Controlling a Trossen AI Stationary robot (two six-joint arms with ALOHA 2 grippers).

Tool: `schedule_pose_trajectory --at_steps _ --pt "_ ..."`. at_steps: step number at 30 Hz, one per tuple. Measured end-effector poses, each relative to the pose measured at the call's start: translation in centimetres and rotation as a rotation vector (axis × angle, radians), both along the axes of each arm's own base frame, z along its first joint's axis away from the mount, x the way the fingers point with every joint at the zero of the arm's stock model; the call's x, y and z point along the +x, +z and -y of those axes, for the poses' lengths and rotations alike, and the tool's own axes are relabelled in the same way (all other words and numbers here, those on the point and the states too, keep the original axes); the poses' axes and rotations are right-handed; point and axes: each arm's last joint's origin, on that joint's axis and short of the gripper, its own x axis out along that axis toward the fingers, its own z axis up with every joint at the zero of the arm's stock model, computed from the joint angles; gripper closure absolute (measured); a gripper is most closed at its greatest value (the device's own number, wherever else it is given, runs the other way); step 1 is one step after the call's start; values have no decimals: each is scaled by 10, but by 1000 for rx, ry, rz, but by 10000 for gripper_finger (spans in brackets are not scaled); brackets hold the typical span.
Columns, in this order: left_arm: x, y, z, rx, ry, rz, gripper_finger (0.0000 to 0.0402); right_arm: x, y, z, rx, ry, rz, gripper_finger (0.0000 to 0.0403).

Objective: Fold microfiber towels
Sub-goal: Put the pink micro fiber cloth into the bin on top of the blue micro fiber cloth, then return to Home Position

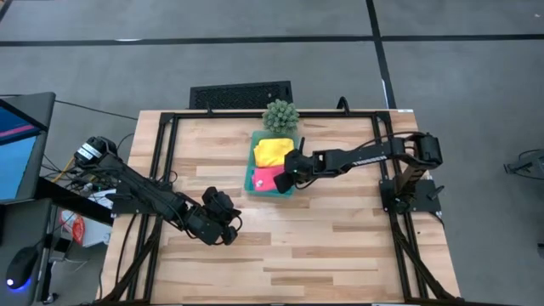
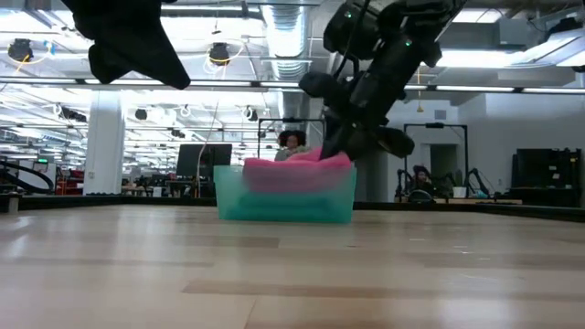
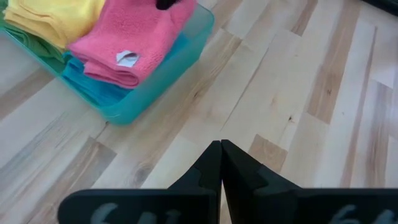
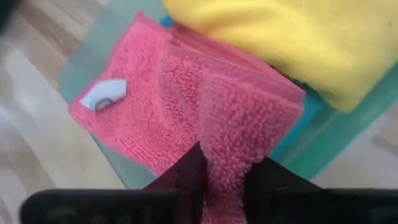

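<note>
A teal tray (image 1: 251,174) at the table's far middle holds folded microfiber towels. The yellow towel (image 1: 272,151) fills its far half, lying on a green one (image 3: 31,46). The pink towel (image 4: 149,118), with a white label (image 4: 102,94), lies in the near half on a blue one (image 3: 93,90). My right gripper (image 1: 282,181) reaches slanting down into the tray and is shut on the pink towel. My left gripper (image 1: 231,225) hangs shut over bare wood, near and left of the tray. My right gripper pinches a raised fold of the pink towel (image 4: 227,146) between its two fingers, at the towel's right-hand end. The fingers come slanting down from the table's right. The rest of the towel lies folded in the tray on the blue towel.
A small spiky green plant (image 1: 280,115) stands just beyond the tray's far end. Bare wooden tabletop (image 1: 323,246) spreads across the near half. Black frame rails (image 1: 161,170) run along the table's left and right sides.
</note>
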Motion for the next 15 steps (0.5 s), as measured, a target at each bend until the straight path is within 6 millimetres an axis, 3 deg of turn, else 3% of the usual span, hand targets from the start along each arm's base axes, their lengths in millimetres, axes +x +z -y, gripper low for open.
schedule_pose_trajectory --at_steps 10,15 --pt "0 0 0 -7 10 7 402 -1 19 4 -5 27 -80 180" --pt "1 0 -2 -10 25 13 402 -1 37 6 -36 40 -160 153"
